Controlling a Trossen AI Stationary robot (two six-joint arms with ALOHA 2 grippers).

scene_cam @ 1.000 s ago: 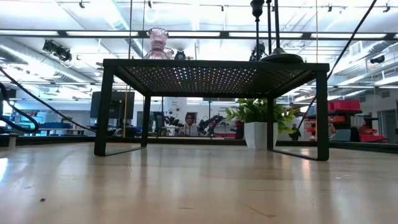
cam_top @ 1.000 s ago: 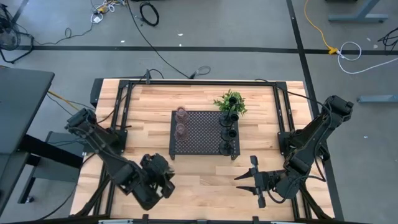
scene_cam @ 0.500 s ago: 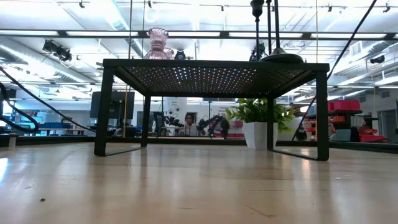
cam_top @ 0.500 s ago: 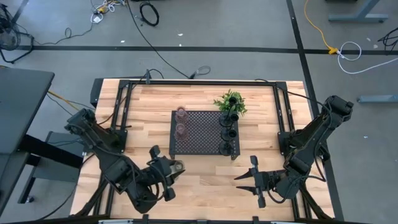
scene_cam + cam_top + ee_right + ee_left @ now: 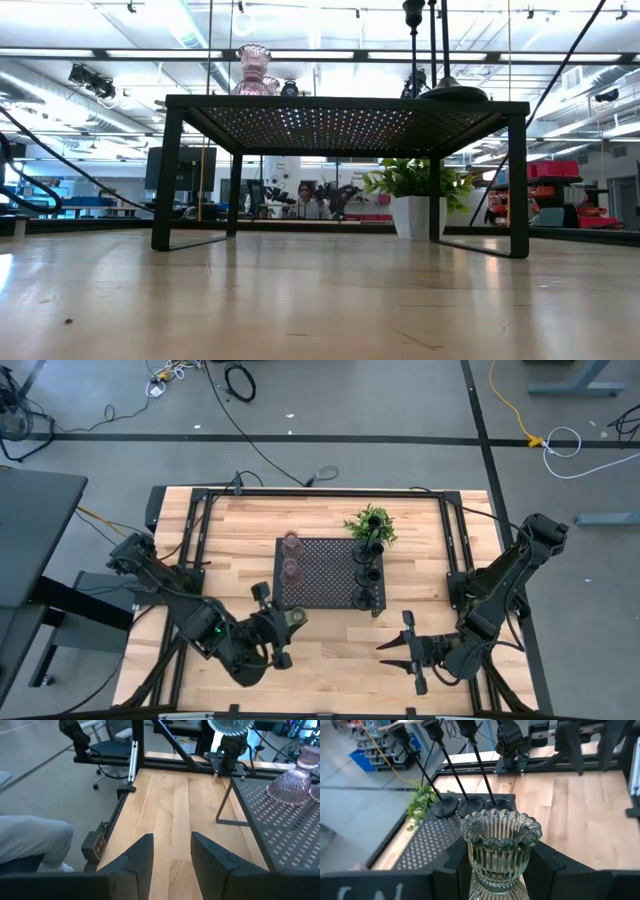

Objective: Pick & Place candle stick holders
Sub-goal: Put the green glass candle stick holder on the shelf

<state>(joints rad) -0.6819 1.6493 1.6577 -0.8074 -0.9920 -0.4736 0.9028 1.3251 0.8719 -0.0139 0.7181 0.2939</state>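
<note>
High view: left gripper [image 5: 288, 628] lower centre-left, clamped on greenish glass holder [image 5: 499, 847]
Holder axis: upright, flared mouth up
Right gripper [image 5: 393, 647]: lower right, fingers parted, empty

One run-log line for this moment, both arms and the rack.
left gripper: shut on greenish glass holder, near rack's front-left corner | right gripper: open, idle at table front | rack: two pink, three black holders

The counter [image 5: 240, 525] is pale butcher-block wood, bordered by a black metal frame [image 5: 320, 491]. Near its middle stands a black perforated tray [image 5: 325, 572] on thin legs, its mesh top raised clear of the wood. Just beside the tray's far right corner sits a green plant [image 5: 371, 523] in a white pot [image 5: 415, 217], also on the counter.
</note>
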